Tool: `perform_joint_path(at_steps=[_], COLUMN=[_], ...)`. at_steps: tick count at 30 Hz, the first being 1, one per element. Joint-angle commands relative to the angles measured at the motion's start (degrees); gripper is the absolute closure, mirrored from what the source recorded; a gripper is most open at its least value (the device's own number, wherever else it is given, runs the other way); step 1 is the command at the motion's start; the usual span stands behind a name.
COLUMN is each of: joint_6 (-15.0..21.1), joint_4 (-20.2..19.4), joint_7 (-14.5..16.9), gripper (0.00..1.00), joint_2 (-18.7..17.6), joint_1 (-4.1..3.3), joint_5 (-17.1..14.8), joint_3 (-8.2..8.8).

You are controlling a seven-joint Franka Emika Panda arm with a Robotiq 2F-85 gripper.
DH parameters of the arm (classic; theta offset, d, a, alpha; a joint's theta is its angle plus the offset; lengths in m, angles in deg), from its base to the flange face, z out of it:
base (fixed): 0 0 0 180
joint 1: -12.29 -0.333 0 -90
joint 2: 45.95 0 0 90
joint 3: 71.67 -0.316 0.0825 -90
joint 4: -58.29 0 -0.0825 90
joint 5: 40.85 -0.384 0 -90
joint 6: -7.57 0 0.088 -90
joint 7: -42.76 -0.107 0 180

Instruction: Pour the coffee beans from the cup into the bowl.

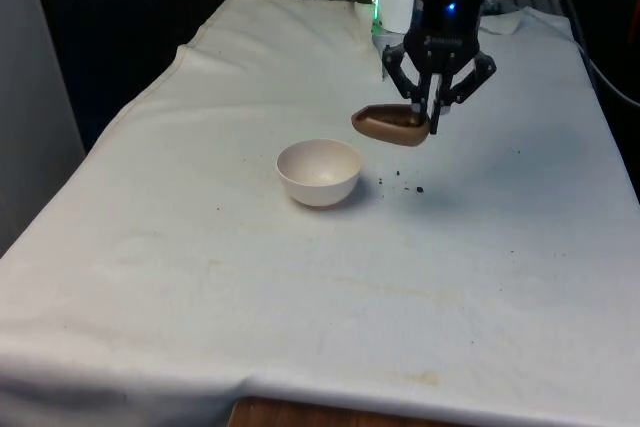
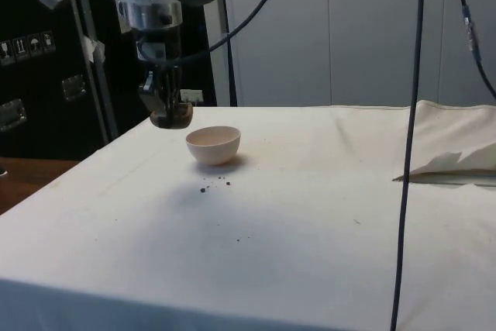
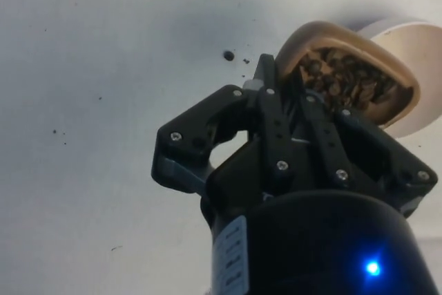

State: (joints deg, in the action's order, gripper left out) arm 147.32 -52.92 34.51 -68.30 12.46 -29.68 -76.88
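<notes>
**Upright cup held in the air beside the bowl**

Front view: the black two-finger gripper (image 1: 432, 119) pinches the rim of a small brown cup (image 1: 392, 126), which hangs clear of the white tablecloth (image 1: 300, 307) and is held about level near a round off-white bowl (image 1: 319, 172). The bowl stands on the cloth below the gripper and off to the front view's left. A few dark spilled coffee beans (image 1: 402, 186) lie on the cloth almost straight beneath the gripper.

Side view: the gripper (image 2: 160, 106) holds the cup (image 2: 172, 117) just beside the bowl (image 2: 213, 145) and above its rim level.

Wrist view: the fingers (image 3: 273, 126) clamp the cup's (image 3: 324, 39) wall; brown coffee beans (image 3: 342, 77) fill it, and the bowl's (image 3: 414, 39) rim shows just beyond it.
</notes>
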Motion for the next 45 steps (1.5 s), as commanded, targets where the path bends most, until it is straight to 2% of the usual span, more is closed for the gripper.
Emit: perform_joint_path(at_steps=[1, 6, 7, 8, 12, 14, 15, 16, 17, 24, 25, 26, 31, 32, 33, 40, 41, 42, 45], joint_6=[0.2, 0.2, 0.0, 0.2, 0.2, 0.1, 0.0, 0.1, 0.1, -0.2, -0.1, -0.2, -0.4, -0.3, -0.4, -0.5, -0.4, -0.5, -0.6], joint_4=[-0.3, -0.2, 0.0, -0.2, -0.3, -0.3, 0.0, -0.3, -0.4, -0.5, -0.1, -0.5, -0.5, -0.1, -0.5, -0.7, -0.3, -0.7, -0.8], joint_7=[1.1, 2.8, 2.0, 3.0, 4.6, 5.4, 4.8, 5.8, 6.5, 9.1, 8.6, 9.5, 11.6, 10.5, 11.6, 13.9, 13.3, 14.2, 15.1], gripper=[1.0, 1.0, 1.0, 1.0, 1.0, 1.0, 1.0, 1.0, 1.0, 1.0, 1.0, 1.0, 1.0, 1.0, 1.0, 1.0, 1.0, 1.0, 1.0], joint_2=[0.3, 0.5, 0.2, 0.5, 0.8, 0.9, 0.6, 1.0, 1.1, 1.5, 1.0, 1.5, 1.8, 1.3, 1.8, 1.8, 1.4, 1.8, 1.8], joint_1=[0.63, 0.74, 0.17, 0.74, 0.92, 0.92, 0.4, 0.97, 1.09, 1.15, 0.63, 1.15, 1.26, 0.74, 1.26, 1.38, 0.92, 1.38, 1.43], joint_5=[-1.4, -3.3, -2.3, -3.6, -5.7, -6.8, -5.9, -7.2, -8.3, -12.0, -11.3, -12.5, -15.6, -14.2, -15.6, -18.7, -17.9, -19.1, -20.2], joint_3=[-0.29, 0.52, 0.97, 0.69, 1.38, 1.6, 2.18, 1.66, 1.83, 2.75, 3.32, 2.86, 3.72, 3.95, 3.72, 5.16, 5.61, 5.33, 5.73])
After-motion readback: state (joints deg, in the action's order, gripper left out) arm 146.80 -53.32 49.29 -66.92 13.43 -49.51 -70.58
